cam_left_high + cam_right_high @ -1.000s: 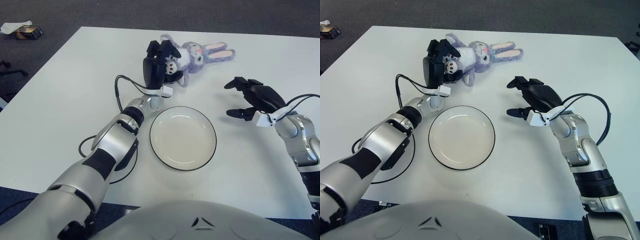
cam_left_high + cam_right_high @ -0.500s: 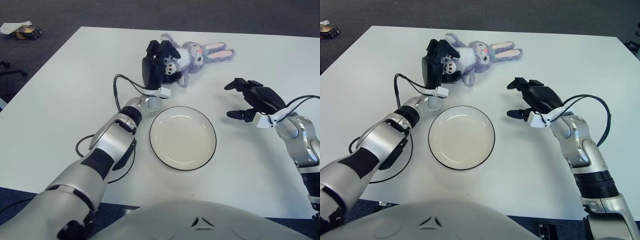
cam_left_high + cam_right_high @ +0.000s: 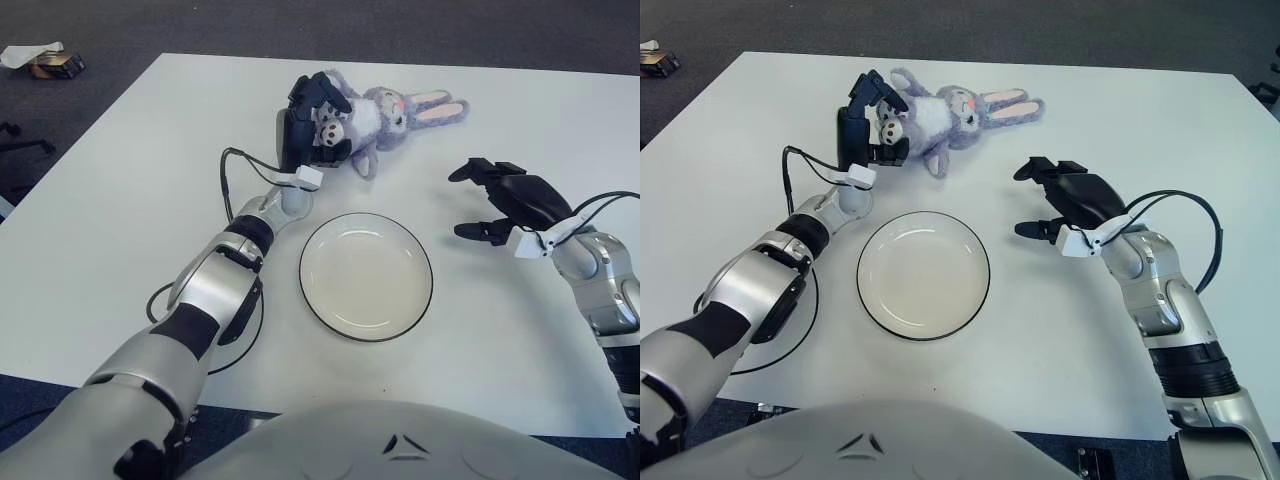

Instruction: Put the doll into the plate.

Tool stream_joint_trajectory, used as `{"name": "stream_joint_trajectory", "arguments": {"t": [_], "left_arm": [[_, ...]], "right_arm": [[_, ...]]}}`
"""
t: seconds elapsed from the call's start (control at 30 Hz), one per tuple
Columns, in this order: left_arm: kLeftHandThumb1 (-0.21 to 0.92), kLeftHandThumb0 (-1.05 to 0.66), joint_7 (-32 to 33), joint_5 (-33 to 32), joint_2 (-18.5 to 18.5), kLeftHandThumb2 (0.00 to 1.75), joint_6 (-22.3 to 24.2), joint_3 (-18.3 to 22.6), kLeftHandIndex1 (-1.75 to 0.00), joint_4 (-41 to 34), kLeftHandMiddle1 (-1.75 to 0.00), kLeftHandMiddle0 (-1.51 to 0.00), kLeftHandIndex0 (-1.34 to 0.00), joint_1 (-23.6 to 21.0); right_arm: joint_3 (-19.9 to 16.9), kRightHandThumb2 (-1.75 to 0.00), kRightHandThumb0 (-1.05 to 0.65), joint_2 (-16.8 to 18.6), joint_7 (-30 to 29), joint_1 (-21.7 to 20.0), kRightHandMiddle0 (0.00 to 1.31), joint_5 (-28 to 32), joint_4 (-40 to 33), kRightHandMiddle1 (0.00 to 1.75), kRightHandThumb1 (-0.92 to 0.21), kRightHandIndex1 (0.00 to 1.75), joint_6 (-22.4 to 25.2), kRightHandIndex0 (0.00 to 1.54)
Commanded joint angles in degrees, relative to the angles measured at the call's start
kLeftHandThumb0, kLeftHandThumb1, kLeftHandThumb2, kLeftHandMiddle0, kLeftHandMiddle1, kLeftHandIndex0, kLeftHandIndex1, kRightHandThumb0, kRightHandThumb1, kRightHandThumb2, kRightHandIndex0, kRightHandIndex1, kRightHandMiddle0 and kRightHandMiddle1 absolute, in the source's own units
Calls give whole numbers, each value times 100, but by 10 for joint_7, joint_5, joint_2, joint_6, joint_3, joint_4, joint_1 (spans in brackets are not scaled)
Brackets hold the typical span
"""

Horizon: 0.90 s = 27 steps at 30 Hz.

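The doll (image 3: 385,108), a purple-grey plush rabbit, lies on its back on the white table (image 3: 120,230), at 12 o'clock from the plate (image 3: 366,275) and well apart from it. Its 2 pink-lined ears point toward 3 o'clock and its legs toward 9 o'clock.

The left hand (image 3: 308,130) is at the doll's leg end, at about 11 o'clock from the plate. Its black fingers (image 3: 322,92) curl over the doll's feet and lower body, and a paw shows between them; the pictures suggest contact, but whether the grip is closed tight cannot be told. The doll's head and ears lie flat on the table. A black cable (image 3: 232,175) loops from the wrist down along the left forearm.

The plate, white with a thin dark rim, sits flat near the middle of the table with nothing in it.

The right hand (image 3: 1068,198) shows at 2 o'clock from the plate, near but apart from it, its fingers spread and loosely bent, holding nothing. A black cable (image 3: 1200,225) arcs from its wrist along the right forearm.

Off the table, on the dark floor at 10 o'clock, lies a small box (image 3: 56,66) with a pale scrap beside it.
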Motion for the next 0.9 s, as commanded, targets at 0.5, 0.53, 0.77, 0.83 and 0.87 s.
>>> {"name": "stream_joint_trajectory", "arguments": {"t": [0.5,0.53,0.77,0.83,0.87], "left_arm": [[-6,0,-546,-513,-21,173,212,92,-175,-304,-169,-90,-68,146],[-6,0,-560,-529,-18,172,236,94,-175,-324,-169,-90,-67,154],[-2,0,-641,-615,1,162,376,125,-175,-426,-150,-92,-69,185],[-1,0,-653,-629,4,158,411,134,-175,-447,-142,-93,-70,191],[-1,0,-658,-634,4,157,426,139,-175,-455,-137,-94,-71,194]], "right_arm": [[-11,-56,-71,-14,3,-7,0,-1,19,95,-92,79,13,14],[-11,-55,-71,-15,3,-8,0,-2,21,95,-92,79,12,14],[-9,-54,-71,-22,-3,-15,0,-5,35,91,-92,77,0,13],[-10,-54,-71,-22,-5,-16,0,-5,37,91,-92,77,-1,12],[-10,-53,-70,-22,-6,-17,0,-4,39,91,-92,77,-1,12]]}}
